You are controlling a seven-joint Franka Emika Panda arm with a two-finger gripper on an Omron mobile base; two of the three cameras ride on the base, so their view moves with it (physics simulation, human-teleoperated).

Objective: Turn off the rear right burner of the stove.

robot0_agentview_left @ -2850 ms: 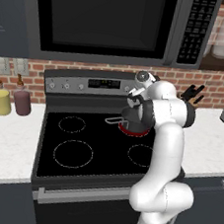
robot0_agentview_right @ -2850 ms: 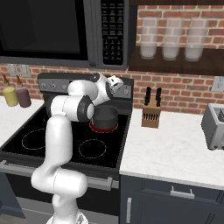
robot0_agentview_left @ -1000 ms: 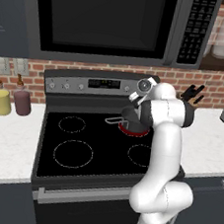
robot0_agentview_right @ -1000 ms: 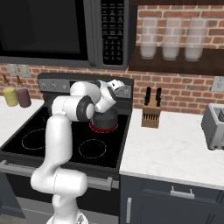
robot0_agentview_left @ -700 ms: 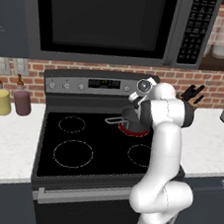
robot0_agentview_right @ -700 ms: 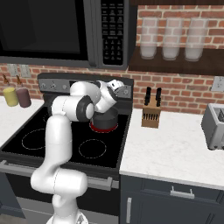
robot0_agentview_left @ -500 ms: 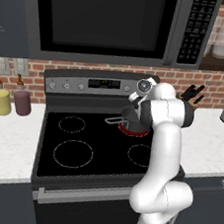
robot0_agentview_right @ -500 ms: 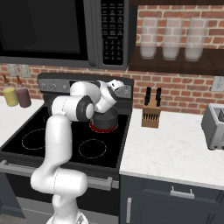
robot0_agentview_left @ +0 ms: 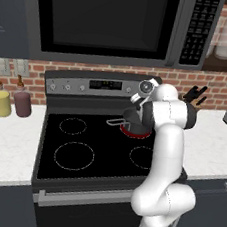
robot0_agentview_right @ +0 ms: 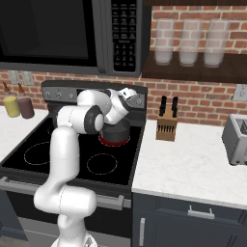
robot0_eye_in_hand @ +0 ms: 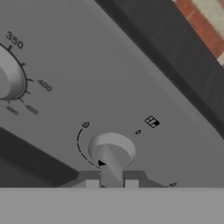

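At the right of centre in the left base view, we see the rear right burner (robot0_agentview_left: pixel 134 133) glowing red under a dark pot (robot0_agentview_left: pixel 135 119) on the stove (robot0_agentview_left: pixel 81 147). In the hand view's lower middle, our claw (robot0_eye_in_hand: pixel 112 183) is clenched on a small knob (robot0_eye_in_hand: pixel 111 151) of the steel panel (robot0_eye_in_hand: pixel 131 87).

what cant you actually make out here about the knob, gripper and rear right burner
- Gripper: hand view cuts the fingers at the bottom edge; whether they squeeze the knob is unclear.
- Knob markings: partly hidden by the gripper.
- Rear right burner: a dark pot covers most of it; only a red rim shows.
- Stove display: too small to read.
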